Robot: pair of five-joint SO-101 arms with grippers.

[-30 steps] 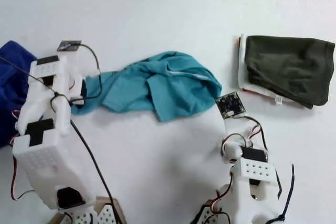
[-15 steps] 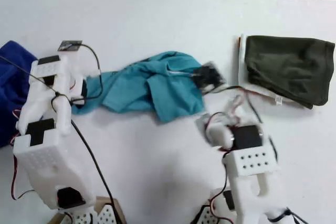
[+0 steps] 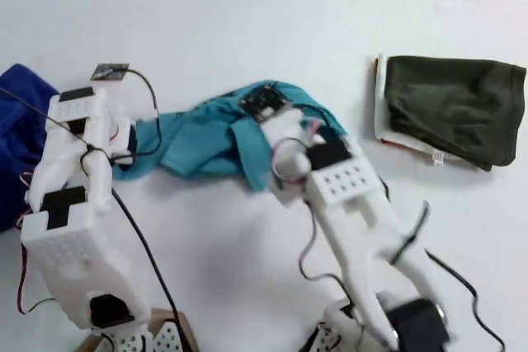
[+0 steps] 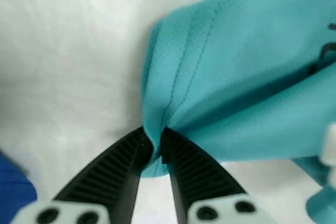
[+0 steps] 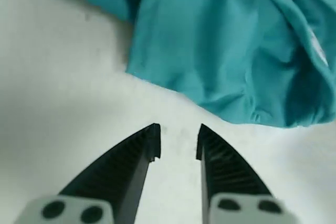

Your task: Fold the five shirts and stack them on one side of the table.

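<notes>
The teal shirt (image 3: 206,142) lies crumpled and stretched across the middle of the worktop (image 3: 247,30), one end pinched in my left pincer (image 4: 156,144). A dark green shirt (image 3: 454,109) sits folded at the right on a folded white piece (image 3: 381,117). A blue shirt (image 3: 16,133) is heaped at the left edge.

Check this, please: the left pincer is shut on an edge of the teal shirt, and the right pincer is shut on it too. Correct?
Not quite. The left pincer is shut on an edge of the teal shirt, but the right pincer is open, over bare table beside the shirt; the right wrist view shows it.
</notes>
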